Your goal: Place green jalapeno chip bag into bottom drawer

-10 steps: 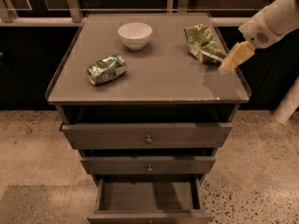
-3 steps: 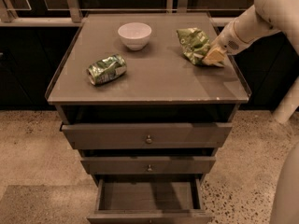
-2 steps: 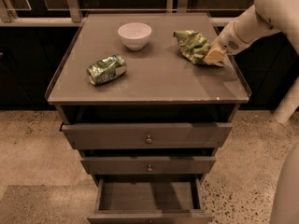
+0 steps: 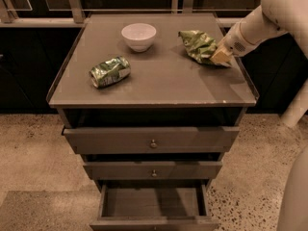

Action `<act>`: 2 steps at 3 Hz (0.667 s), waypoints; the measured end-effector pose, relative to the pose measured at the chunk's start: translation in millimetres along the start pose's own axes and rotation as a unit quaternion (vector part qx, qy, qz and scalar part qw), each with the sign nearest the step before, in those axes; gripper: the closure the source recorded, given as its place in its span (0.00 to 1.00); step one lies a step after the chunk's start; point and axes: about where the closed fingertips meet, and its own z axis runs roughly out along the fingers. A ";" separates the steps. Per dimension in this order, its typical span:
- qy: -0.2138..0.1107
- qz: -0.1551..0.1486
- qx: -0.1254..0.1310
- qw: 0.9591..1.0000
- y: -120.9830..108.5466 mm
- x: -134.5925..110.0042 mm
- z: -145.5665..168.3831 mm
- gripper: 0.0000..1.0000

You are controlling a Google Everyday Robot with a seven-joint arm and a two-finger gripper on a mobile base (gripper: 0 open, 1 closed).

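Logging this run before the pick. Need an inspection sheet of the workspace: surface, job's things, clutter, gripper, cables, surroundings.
Surface: grey cabinet top, flat, with a raised lip along its sides.
Job's things: green jalapeno chip bag lies crumpled at the right rear of the top; bottom drawer is pulled open.
Clutter: white bowl upright at rear centre; crushed green can on its side at the left.
Grippers: gripper low over the top, at the bag's right edge.
Cables: nothing seen.
Surroundings: two upper drawers with small knobs; speckled floor; dark framing behind the cabinet.
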 end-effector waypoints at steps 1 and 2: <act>0.003 0.011 -0.004 1.000 7.8 7.8 -10.7 1.00; -0.004 0.046 -0.005 0.999 30.5 23.4 -50.1 1.00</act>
